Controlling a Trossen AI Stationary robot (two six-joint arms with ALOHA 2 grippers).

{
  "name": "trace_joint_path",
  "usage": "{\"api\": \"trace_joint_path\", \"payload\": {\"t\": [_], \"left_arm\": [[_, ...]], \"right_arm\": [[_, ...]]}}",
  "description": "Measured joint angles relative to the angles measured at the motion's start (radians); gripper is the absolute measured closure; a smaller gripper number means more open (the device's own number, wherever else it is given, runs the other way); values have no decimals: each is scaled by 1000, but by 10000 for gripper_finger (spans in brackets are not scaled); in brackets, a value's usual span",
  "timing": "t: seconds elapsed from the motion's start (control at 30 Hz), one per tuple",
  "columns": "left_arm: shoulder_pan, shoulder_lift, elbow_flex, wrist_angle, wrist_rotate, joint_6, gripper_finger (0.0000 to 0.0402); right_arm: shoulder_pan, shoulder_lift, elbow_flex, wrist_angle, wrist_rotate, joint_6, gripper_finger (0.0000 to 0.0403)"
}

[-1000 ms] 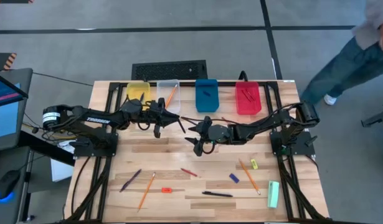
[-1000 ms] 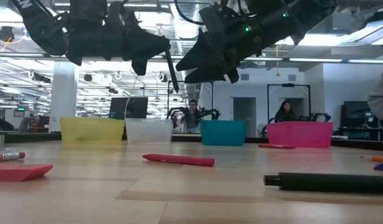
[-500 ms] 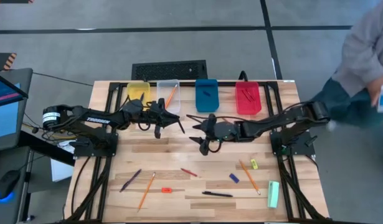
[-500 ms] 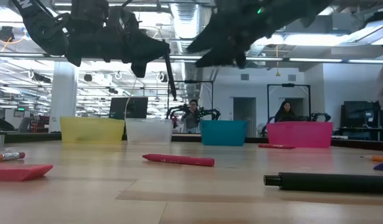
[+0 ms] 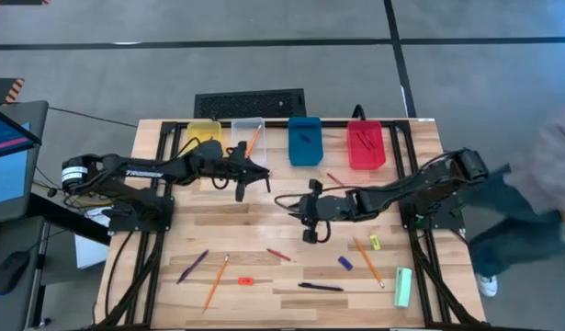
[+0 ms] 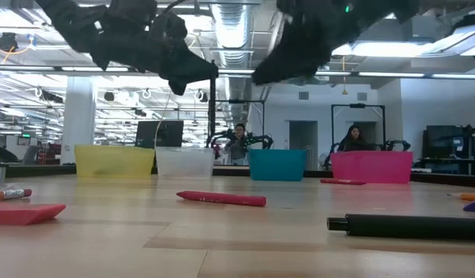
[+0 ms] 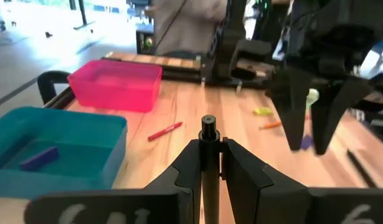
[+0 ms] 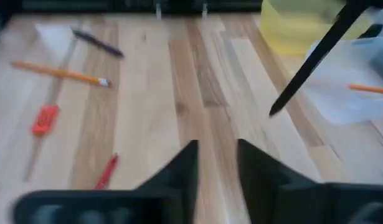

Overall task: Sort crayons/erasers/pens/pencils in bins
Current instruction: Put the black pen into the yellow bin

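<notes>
One black pen (image 7: 207, 155) clamped in left gripper (image 5: 256, 176) jaws; right gripper (image 5: 310, 223) jaws apart, empty.

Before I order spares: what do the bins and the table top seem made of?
The bins look like smooth moulded plastic; the clear one is see-through, the others glossy solid colours. The table top looks like pale wooden planks, with visible grain and seams, probably sealed.

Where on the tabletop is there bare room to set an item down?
Bare wood lies along the table's left edge, beside the purple pen, and between the red bin and yellow eraser. The front centre is crowded with a red crayon and black pen.
</notes>
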Motion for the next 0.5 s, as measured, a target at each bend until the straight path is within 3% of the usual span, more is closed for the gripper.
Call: {"api": "trace_joint_path", "payload": {"t": [0.1,0.17,0.3,0.5], "left_arm": [[0,-38,40,-143,-21,41,365],[0,-73,59,-215,-53,68,365],[0,-166,62,-329,-100,82,365],[4,-301,61,-542,-222,76,365]], "right_arm": [[-1,52,0,45,0,-15,372],[-3,75,-14,81,-3,-30,393],[-11,87,-119,327,-58,-67,388],[-54,32,-294,553,-104,-48,397]]}}
